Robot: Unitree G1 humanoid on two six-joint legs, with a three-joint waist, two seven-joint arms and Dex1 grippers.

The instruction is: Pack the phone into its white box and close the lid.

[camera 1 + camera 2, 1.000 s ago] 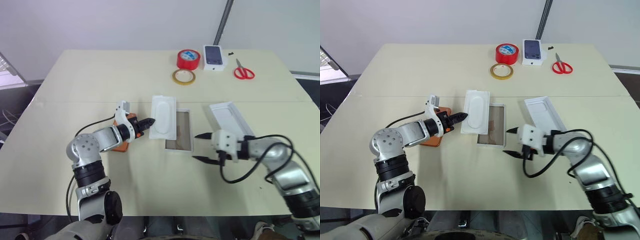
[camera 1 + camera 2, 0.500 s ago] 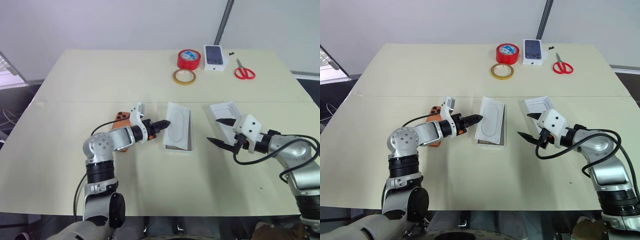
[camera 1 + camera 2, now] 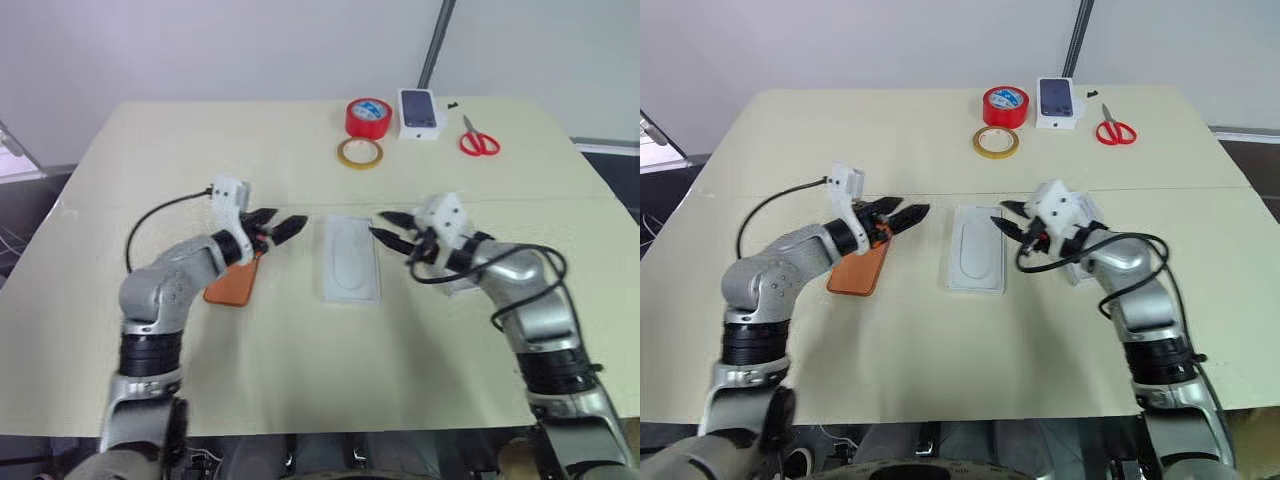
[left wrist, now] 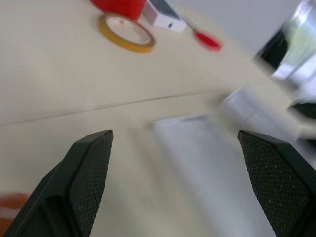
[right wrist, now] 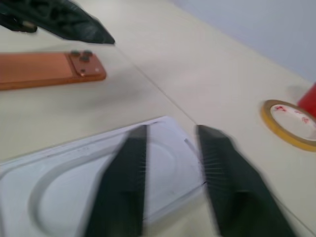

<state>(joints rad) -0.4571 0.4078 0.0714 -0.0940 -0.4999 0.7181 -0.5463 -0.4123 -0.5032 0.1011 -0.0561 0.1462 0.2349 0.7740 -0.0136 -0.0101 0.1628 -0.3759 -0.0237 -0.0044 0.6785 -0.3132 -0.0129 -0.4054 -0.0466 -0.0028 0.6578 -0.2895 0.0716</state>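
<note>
Because the flat white insert (image 3: 976, 250) covers the white box while the phone (image 3: 859, 268) lies beside it under the wide-open left gripper (image 3: 902, 215), the right gripper (image 3: 1011, 219), jaws narrowed and empty, may push it crooked.

Left gripper (image 4: 175, 190): two black textured fingers (image 4: 86, 180) rising wide apart, nothing between them.
Table (image 4: 54, 74): pale cream surface, a thin seam line running across it.
White insert (image 4: 197, 148): flat, blurred white rectangle lying between the fingers' lines, beyond the seam's near side.
Lid (image 4: 247, 106): blurred white shape past the insert, near the other finger.
Yellow tape ring (image 4: 126, 32): lying flat, far side of the seam.
Red tape roll (image 4: 121, 6): just behind the yellow ring, cut by the frame edge.
Small white box (image 4: 163, 12): beside the red roll.
Scissors (image 4: 206, 39): red handles, near the small box.
Phone (image 4: 9, 217): orange sliver at the frame corner beside one finger.
</note>
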